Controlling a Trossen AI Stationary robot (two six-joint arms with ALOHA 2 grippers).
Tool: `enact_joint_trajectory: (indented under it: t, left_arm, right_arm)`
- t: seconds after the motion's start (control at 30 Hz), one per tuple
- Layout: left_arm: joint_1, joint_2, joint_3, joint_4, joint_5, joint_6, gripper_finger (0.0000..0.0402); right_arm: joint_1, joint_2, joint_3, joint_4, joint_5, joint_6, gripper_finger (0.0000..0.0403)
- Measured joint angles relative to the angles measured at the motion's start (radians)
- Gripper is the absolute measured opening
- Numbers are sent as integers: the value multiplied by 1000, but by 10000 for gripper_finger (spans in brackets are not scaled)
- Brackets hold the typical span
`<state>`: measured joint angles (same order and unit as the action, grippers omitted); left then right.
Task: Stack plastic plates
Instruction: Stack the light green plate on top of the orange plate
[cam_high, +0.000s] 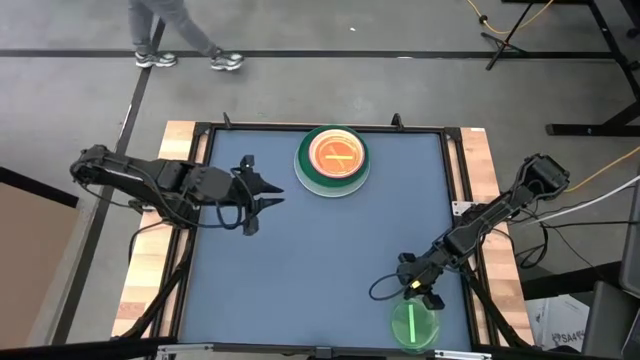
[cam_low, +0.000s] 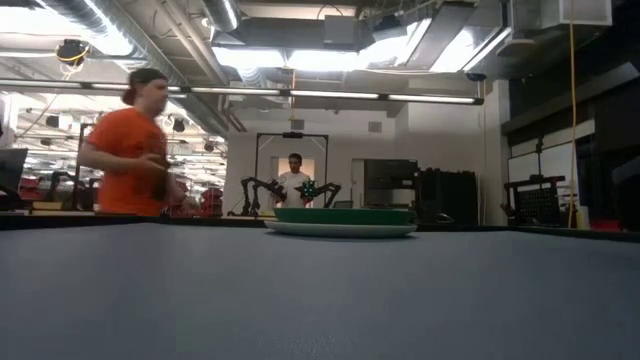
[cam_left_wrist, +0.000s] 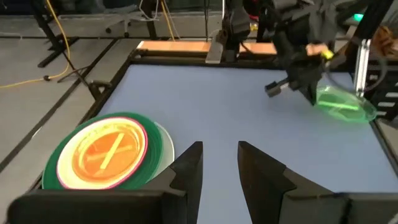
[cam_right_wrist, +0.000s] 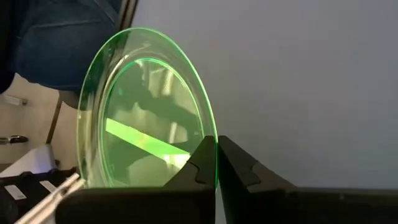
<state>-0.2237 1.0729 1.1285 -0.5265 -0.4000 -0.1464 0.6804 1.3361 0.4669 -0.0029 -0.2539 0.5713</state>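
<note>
A stack of plates (cam_high: 333, 158) rests flat near the table's far edge: a pale blue-white one at the bottom, then dark green, translucent pink, and orange with a stripe on top. It also shows in the low view as the stack (cam_low: 340, 222) and in the left wrist view as the stack (cam_left_wrist: 106, 152). My left gripper (cam_high: 272, 193) (cam_left_wrist: 221, 158) hovers open just left of the stack, touching nothing. My right gripper (cam_high: 420, 295) (cam_right_wrist: 216, 155) is near the table's near right corner, shut on a translucent green plate (cam_high: 414, 323) (cam_left_wrist: 339, 102) with a bright stripe. My right gripper pinches the green plate's rim (cam_right_wrist: 211, 134) between its two fingers, on the side of the plate toward the table's far edge. The fingers slant down toward the near edge. The plate sits tilted in the hold; whether its opposite rim touches the table I cannot tell.
The blue table top (cam_high: 320, 260) lies bare between the stack and the green plate. A black frame and wooden side strips (cam_high: 150, 270) border it. A person in an orange shirt (cam_low: 135, 160) and another person (cam_low: 293, 180) stand beyond the far edge.
</note>
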Motion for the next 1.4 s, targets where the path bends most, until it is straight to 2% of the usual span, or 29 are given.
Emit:
enact_joint_trajectory:
  t: [0.27,0.53,0.73,0.93,1.4]
  left_arm:
    - [4,-154,-261,165,1,1,94]
    - [41,-382,-557,348,55,-1,94]
    - [66,-546,-720,434,58,-3,94]
    - [76,-689,-824,434,62,-7,94]
    - [76,-946,-922,432,77,76,94]
  right_arm:
    - [-26,0,51,-1,0,0,0]
    - [-153,-1,114,0,-13,-55,0]
    - [-276,-1,160,1,-27,-100,0]
    - [-405,-1,211,1,-27,-111,0]
    - [-703,-1,337,1,-65,-294,0]
